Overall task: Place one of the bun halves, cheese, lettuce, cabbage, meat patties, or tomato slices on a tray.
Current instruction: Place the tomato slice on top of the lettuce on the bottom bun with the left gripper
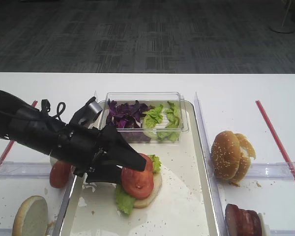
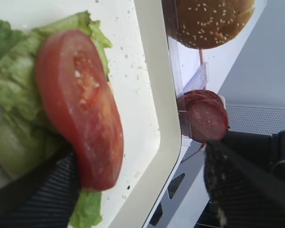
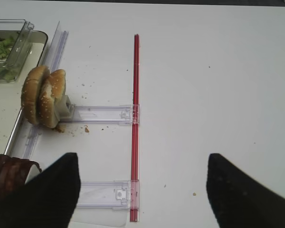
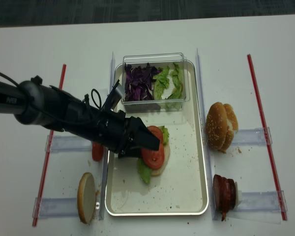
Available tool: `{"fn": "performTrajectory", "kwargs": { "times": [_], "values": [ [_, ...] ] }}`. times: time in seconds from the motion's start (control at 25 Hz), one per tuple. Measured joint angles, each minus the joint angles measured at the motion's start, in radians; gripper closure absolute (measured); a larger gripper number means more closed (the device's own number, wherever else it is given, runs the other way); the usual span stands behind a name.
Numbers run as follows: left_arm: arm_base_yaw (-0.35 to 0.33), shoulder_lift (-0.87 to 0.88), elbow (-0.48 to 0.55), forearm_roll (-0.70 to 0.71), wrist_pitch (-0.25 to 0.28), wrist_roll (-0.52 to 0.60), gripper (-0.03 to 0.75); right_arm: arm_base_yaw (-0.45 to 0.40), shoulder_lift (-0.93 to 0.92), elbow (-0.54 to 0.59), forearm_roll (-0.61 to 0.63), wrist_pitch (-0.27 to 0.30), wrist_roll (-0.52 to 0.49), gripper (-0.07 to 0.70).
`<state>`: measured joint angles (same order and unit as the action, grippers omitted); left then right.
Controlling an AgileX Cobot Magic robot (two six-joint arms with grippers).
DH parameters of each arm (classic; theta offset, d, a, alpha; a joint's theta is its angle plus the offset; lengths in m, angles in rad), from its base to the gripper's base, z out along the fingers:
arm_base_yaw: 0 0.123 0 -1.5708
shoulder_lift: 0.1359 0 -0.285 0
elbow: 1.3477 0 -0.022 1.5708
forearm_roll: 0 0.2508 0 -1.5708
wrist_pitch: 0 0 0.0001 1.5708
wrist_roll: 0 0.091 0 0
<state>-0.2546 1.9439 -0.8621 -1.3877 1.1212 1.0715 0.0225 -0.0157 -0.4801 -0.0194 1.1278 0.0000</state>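
With jaws spread, the left gripper (image 1: 140, 169) is releasing a tomato slice (image 1: 137, 178) onto lettuce (image 1: 124, 200) at the tray's (image 1: 187, 216) centre; retreating toward nine o'clock should avoid dragging it.

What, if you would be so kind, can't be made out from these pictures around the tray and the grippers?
- Left gripper: in both high views its dark body hides the fingertips and part of the tomato slice.
- Bun half under the lettuce: mostly covered.
- Right gripper: seen only by its wrist camera, fingers cut by the bottom edge.
- Meat patties: cut off by the high view's bottom edge.
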Motion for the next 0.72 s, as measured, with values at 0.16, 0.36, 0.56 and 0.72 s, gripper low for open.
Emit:
{"fn": "performTrajectory", "kwargs": {
  "times": [0.16, 0.36, 0.56, 0.72],
  "values": [
    [0.031, 0.0, -0.024, 0.025, 0.006, -0.016, 0.23, 0.0, 0.0, 0.0, 0.0, 0.0, 0.0, 0.061],
    [0.058, 0.0, -0.041, 0.03, 0.025, -0.034, 0.23, 0.0, 0.0, 0.0, 0.0, 0.0, 0.0, 0.061],
    [0.058, 0.0, -0.068, 0.066, 0.032, -0.049, 0.23, 0.0, 0.0, 0.0, 0.0, 0.0, 0.0, 0.061],
    [0.058, 0.0, -0.092, 0.077, 0.034, -0.056, 0.23, 0.0, 0.0, 0.0, 0.0, 0.0, 0.0, 0.061]
  ]
}}
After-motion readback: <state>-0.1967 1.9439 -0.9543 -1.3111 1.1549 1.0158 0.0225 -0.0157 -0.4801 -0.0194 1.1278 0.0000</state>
